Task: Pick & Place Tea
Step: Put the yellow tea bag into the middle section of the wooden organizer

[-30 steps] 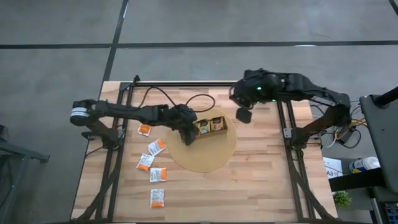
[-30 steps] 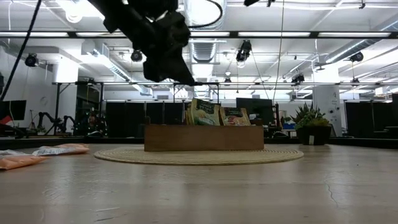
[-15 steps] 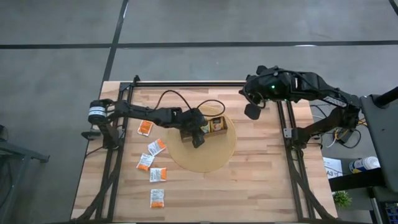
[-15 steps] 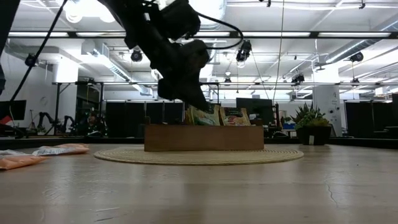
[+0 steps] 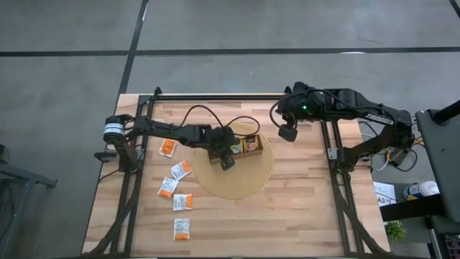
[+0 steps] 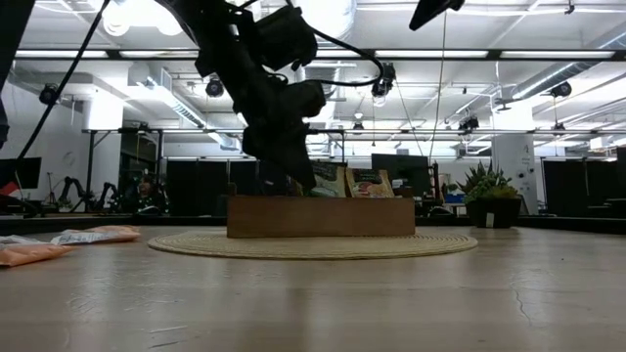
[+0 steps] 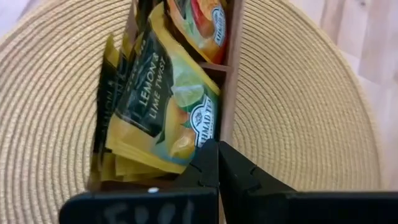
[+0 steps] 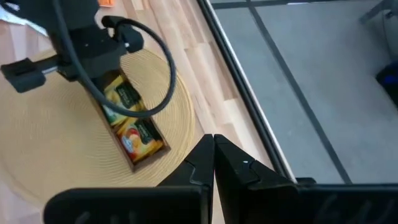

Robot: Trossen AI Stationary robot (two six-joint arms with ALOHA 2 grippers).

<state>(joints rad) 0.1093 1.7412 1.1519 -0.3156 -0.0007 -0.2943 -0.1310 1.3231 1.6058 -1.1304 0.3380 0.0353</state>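
Sachets of yellow-green tea (image 7: 158,106) stand packed on edge in the brown wooden tray (image 5: 244,144), and right over them sits the left gripper (image 7: 217,158), its two dark fingers pressed flat together with nothing between them. In the left wrist view the fingertips sit at the lower corner of the front lemon-and-lime packet, by the tray's long side wall; whether they touch the paper I cannot tell. An orange-red sachet (image 7: 202,25) fills the next compartment. The tray rests on the round woven straw mat (image 5: 248,180), on the pale wooden table (image 5: 302,216).

From above, the left arm reaches in from the table's left side, its gripper (image 5: 224,151) over the tray's left end. From table height that gripper (image 6: 289,166) hangs just above the tray's rim (image 6: 321,216).

Out on the bare boards to the left lie five loose white-and-orange sachets (image 5: 180,170), the nearest almost at the mat's edge.

The right gripper (image 5: 289,132) hovers above the table's far right side, beyond the mat's edge, fingers (image 8: 205,163) closed tight and empty.
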